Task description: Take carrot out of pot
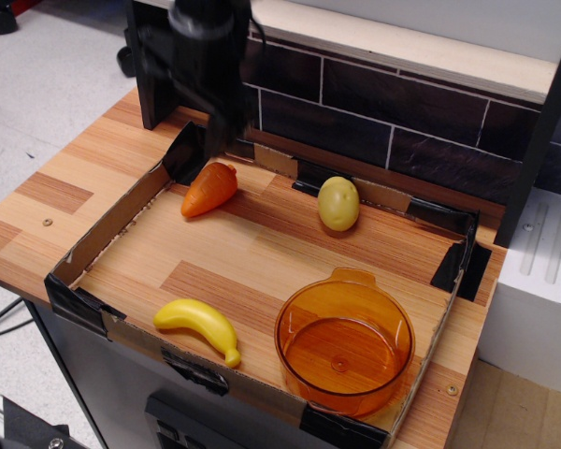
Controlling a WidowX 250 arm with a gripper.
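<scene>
The orange carrot [208,189] lies on its side on the wooden tray floor at the far left corner, outside the pot, with its tip pointing to the front left. The round translucent orange pot [344,341] stands empty at the front right. My gripper [212,126] is blurred by motion and hangs above and just behind the carrot, apart from it. It holds nothing and its jaws appear open.
A yellow banana [198,325] lies at the front left and a yellowish potato [338,203] at the back middle. Low cardboard walls [107,231] ring the tray. A dark brick wall [393,117] and a black post [152,70] stand behind.
</scene>
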